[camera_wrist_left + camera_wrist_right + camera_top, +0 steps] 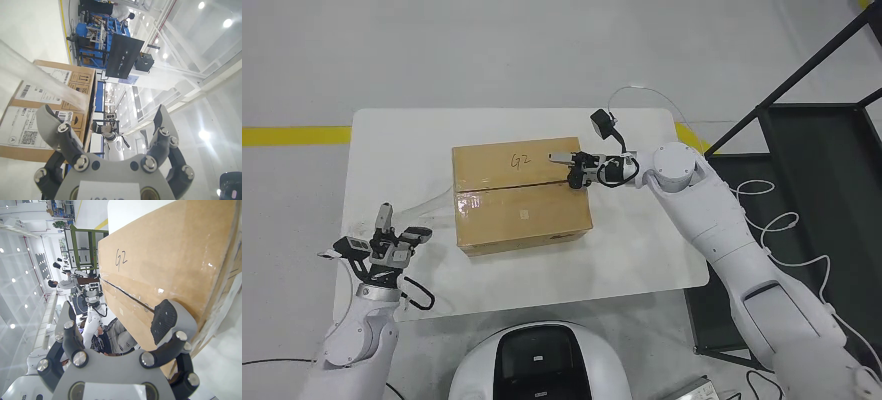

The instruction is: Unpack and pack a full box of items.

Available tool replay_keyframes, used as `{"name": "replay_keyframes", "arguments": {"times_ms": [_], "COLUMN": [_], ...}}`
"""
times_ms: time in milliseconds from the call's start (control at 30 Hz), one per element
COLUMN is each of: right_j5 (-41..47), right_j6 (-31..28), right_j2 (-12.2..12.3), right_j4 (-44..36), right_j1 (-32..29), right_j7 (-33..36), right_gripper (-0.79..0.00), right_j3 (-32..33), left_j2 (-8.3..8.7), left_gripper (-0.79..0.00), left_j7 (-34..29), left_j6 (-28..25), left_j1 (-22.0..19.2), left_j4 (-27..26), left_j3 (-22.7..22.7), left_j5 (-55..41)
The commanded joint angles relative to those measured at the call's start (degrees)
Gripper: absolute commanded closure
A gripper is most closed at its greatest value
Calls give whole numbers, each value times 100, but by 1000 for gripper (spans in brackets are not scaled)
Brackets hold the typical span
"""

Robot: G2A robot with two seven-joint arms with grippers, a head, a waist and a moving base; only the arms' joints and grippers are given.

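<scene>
A closed cardboard box point(522, 195) marked "G2" stands in the middle of the white table point(642, 260). Its top flaps meet at a seam point(128, 294) covered with clear tape. My right gripper point(568, 168) is open at the box's right top edge. One pad point(163, 319) rests on the lid by the seam's end, and the other finger point(69, 313) is off the box. My left gripper point(392, 238) is open above the table's left part, facing the labelled side of the box point(17, 151). A strip of clear tape point(37, 75) runs from the box point(427, 208) and ends beside one left fingertip point(45, 117).
A black metal rack point(802, 180) stands close to the table's right side. A white cable point(642, 95) loops over the table's far right part. The table is bare in front of the box and to its left.
</scene>
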Motion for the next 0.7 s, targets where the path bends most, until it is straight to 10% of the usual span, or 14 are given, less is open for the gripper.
{"name": "replay_keyframes", "arguments": {"times_ms": [0, 667], "right_j5": [0, 0], "right_j6": [0, 0], "right_j2": [0, 0], "right_j4": [0, 0], "right_j1": [0, 0], "right_j7": [0, 0], "right_gripper": [-785, -785], "right_j3": [0, 0], "left_j2": [-21, -75], "left_gripper": [-785, -785], "left_j7": [91, 520], "left_j6": [-7, 472], "left_j1": [-38, -186], "left_j4": [70, 152], "left_j3": [59, 191], "left_j5": [-49, -101]}}
